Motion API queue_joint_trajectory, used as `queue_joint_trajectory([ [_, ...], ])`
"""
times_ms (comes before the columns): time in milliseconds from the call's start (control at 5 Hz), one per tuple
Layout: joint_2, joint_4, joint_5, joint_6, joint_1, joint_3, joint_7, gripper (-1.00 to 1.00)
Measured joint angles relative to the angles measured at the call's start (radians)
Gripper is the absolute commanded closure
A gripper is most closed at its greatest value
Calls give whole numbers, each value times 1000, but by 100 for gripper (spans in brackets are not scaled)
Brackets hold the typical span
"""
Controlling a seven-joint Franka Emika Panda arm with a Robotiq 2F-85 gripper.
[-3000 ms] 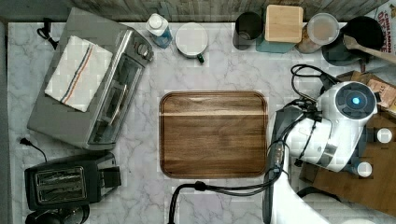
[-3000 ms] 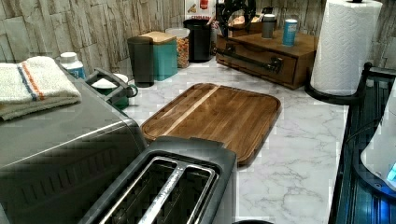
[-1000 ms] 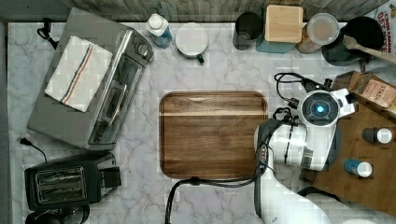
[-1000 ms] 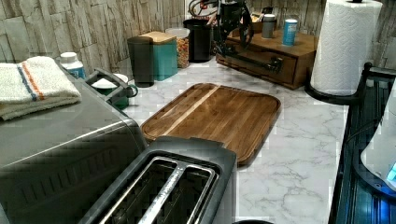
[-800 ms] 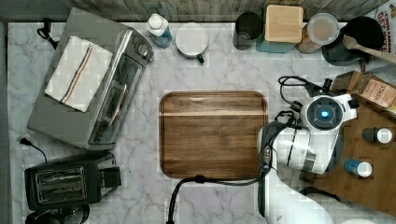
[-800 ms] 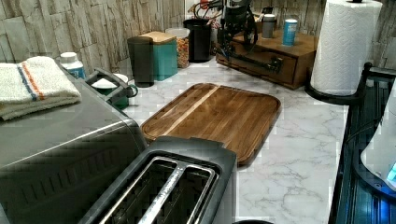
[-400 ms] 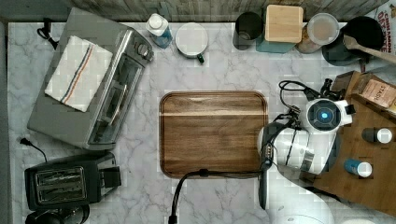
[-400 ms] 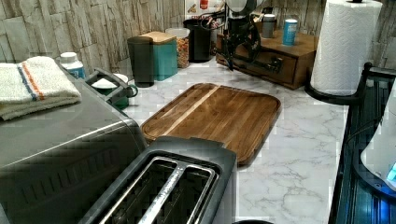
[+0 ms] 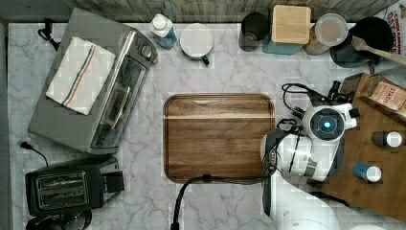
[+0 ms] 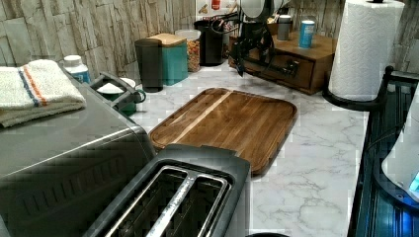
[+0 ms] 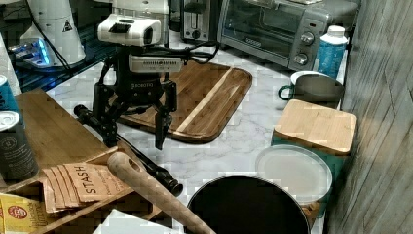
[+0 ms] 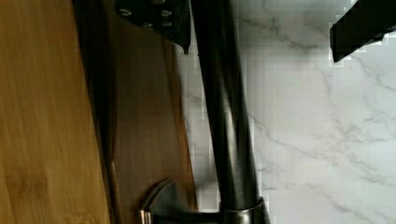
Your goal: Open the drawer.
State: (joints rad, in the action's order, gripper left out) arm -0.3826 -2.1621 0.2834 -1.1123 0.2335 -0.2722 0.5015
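Note:
The drawer [image 10: 289,69] is the medium-brown front of a wooden box unit [image 9: 378,187] on the marble counter, and it looks closed in the left view. Its long black bar handle [image 12: 226,121] [image 11: 141,161] runs along the front on brackets. My gripper [image 12: 259,49] [image 11: 134,134] [image 10: 252,57] is open and straddles the bar near one end. One finger [image 12: 163,18] is on the drawer side and the other finger [image 12: 359,28] is over the marble. Neither finger touches the bar. In the top view my arm [image 9: 325,127] covers the handle.
A dark cutting board [image 9: 219,136] lies just beside the arm. Cans [image 9: 368,171] and tea packets [image 11: 78,183] sit on the box unit. A wooden utensil handle [image 11: 151,195] lies over a black pot [image 11: 248,207]. A paper towel roll [image 10: 363,47] stands beside the unit.
My arm has come down almost straight at the drawer front, so the open fingers now sit on either side of the handle bar.

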Motion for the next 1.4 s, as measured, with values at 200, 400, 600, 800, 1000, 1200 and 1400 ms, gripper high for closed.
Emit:
queue_joint_trajectory([
  [200,-5,12,-98,0,49,47,91,-100],
  [400,-7,27,-183,36,130,121,268,-100],
  [600,-5,49,-198,100,157,153,329,-100],
  [800,-5,86,-238,189,150,161,291,-100],
  [1000,-6,113,-257,240,137,165,215,-100],
  [1200,-9,115,-306,232,133,181,192,-100],
  [1400,-7,109,-335,224,127,202,192,-100],
])
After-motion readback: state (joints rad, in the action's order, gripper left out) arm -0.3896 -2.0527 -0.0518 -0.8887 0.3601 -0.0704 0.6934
